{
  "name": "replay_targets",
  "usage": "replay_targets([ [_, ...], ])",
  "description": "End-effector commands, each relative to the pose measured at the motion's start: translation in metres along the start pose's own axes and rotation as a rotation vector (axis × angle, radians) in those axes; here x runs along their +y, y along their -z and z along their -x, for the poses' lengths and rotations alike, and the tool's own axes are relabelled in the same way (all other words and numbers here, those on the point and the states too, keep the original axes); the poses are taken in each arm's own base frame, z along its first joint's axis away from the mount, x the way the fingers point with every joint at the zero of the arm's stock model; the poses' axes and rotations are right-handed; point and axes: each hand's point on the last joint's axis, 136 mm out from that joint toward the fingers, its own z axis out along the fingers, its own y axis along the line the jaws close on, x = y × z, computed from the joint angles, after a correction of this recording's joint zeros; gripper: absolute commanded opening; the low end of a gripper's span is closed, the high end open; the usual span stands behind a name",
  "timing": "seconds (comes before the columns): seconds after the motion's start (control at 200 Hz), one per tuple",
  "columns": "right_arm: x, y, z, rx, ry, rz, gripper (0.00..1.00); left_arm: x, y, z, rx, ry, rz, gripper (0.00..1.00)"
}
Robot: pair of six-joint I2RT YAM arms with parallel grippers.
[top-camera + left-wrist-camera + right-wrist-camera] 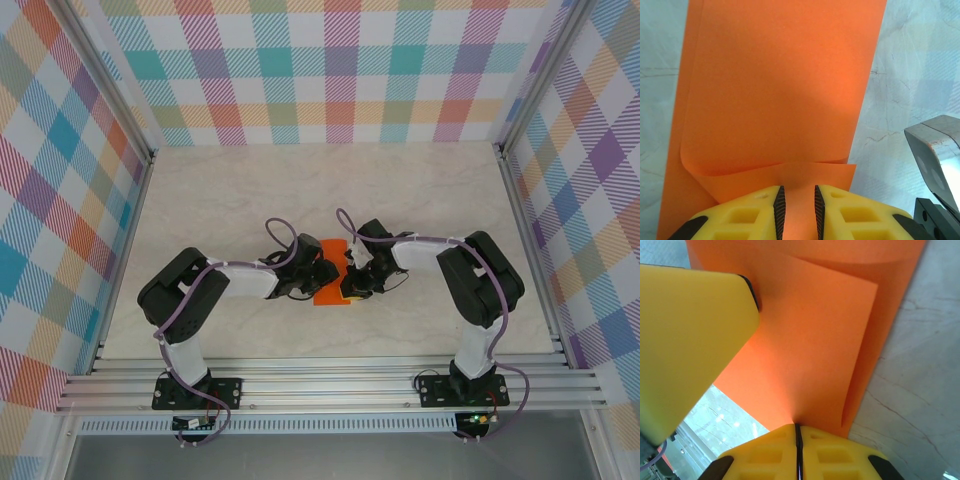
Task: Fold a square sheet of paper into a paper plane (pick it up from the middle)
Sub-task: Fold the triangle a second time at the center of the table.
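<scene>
Yellow fingers up close: your right gripper (pixel 797 432) is pinched tight on the square sheet of paper (pixel 805 340), while your left gripper (pixel 798 200) stands slightly parted with paper in the gap.
You're early in the job (one layer lapped over, no nose or wings yet); the sheet sits between both arms at the middle of the pale marbled table (pixel 420 190), with plaid walls (pixel 330 60) around it.

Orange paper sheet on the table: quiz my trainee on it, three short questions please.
1. True or false: the right hand is closed on the orange paper sheet.
2. In the top view, the sheet lies: A) between the two hands, B) against the far wall, C) beside the left arm's base.
3. Fill in: in the left wrist view, the sheet's near edge curls up toward the left hand's ___-coloured fingers.
Key: 1 true; 2 A; 3 yellow.
</scene>
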Motion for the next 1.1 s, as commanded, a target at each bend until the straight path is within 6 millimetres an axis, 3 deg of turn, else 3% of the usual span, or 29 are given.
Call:
replay_targets([
  [0.0, -0.051, -0.017, -0.035, 0.093, -0.084, -0.184, 0.08, 0.044, -0.002, 0.016, -0.072, -0.009, 0.122, 0.26],
  [0.35, -0.053, -0.017, -0.035, 0.091, -0.087, -0.183, 0.08, 0.05, 0.009, 0.049, -0.112, -0.01, 0.099, 0.29],
  [0.69, -0.051, -0.017, -0.033, 0.087, -0.088, -0.169, 0.08, 0.06, 0.011, 0.062, -0.125, -0.062, 0.126, 0.32],
  [1.095, -0.049, -0.016, -0.032, 0.084, -0.089, -0.163, 0.08, 0.055, 0.032, 0.09, -0.155, -0.1, 0.099, 0.35],
])
